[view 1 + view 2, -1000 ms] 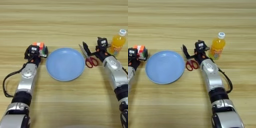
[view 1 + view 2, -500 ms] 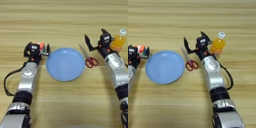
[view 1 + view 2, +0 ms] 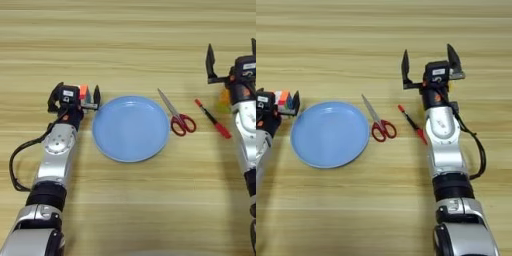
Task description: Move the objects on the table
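Even, bright overhead light falls across the wooden table, throwing only soft, short shadows beneath the blue plate and red-handled scissors, with no harsh glare and slight softness throughout both views.

Wooden table bears plate, scissors, pen.

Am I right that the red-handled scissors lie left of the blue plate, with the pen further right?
Not quite. The red-handled scissors lie right of the blue plate, between it and the pen, as the left eye view shows. The pen is indeed further right.
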Robot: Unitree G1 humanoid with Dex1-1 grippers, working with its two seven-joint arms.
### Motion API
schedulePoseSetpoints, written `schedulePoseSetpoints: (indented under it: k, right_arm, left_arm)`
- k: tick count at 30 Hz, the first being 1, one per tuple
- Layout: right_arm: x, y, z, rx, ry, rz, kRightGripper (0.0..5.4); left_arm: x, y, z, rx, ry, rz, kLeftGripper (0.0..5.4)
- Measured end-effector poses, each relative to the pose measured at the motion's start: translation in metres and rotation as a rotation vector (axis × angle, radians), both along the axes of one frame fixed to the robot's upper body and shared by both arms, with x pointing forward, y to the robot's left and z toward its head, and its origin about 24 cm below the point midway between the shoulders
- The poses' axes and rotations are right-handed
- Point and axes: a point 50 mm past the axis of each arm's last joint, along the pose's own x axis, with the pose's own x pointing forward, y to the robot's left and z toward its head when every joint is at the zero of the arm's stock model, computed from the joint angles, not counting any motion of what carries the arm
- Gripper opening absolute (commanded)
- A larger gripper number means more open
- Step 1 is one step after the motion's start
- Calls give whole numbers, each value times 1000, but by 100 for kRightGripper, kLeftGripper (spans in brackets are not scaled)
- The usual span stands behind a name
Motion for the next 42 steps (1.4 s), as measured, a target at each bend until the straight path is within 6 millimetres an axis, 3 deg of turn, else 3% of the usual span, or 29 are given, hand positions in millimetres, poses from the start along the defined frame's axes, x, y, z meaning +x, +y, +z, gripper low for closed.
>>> schedulePoseSetpoints:
  k: [25, 42]
  right_arm:
    - [14, -27, -36, 111, 265, -133, 540]
    - [19, -27, -46, 131, 364, -108, 540]
  left_arm:
    - [0, 3, 10, -33, -64, 15, 538]
    - [0, 2, 10, -33, -66, 10, 538]
